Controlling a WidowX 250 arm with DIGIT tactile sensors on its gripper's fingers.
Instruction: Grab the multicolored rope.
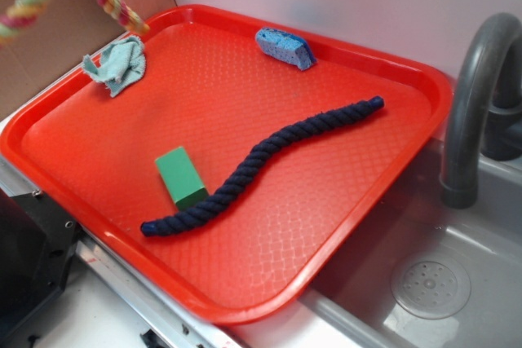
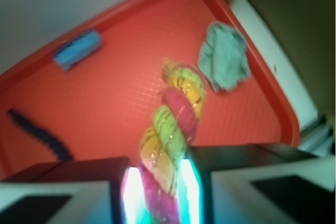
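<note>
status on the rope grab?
Gripper shut on multicolored rope. Rope lifted, hanging clear above red tray. Nothing in the way.

Multicolored rope [image 2: 170, 129]: thick twisted pink, yellow, pale-green strands, lifted above the tray's far-left corner, both ends drooping, middle pinched from above.

The multicolored rope [image 2: 170, 129] twists pink, yellow and pale green strands. The tray [image 1: 342, 226] is orange-red with a fine diamond texture. On it lie a dark navy twisted rope [image 1: 261, 167], a green block [image 1: 181, 175], a pale teal cloth [image 1: 118, 64] and a speckled blue sponge [image 1: 285, 47]. The faucet [image 1: 473, 112] is grey.
</note>
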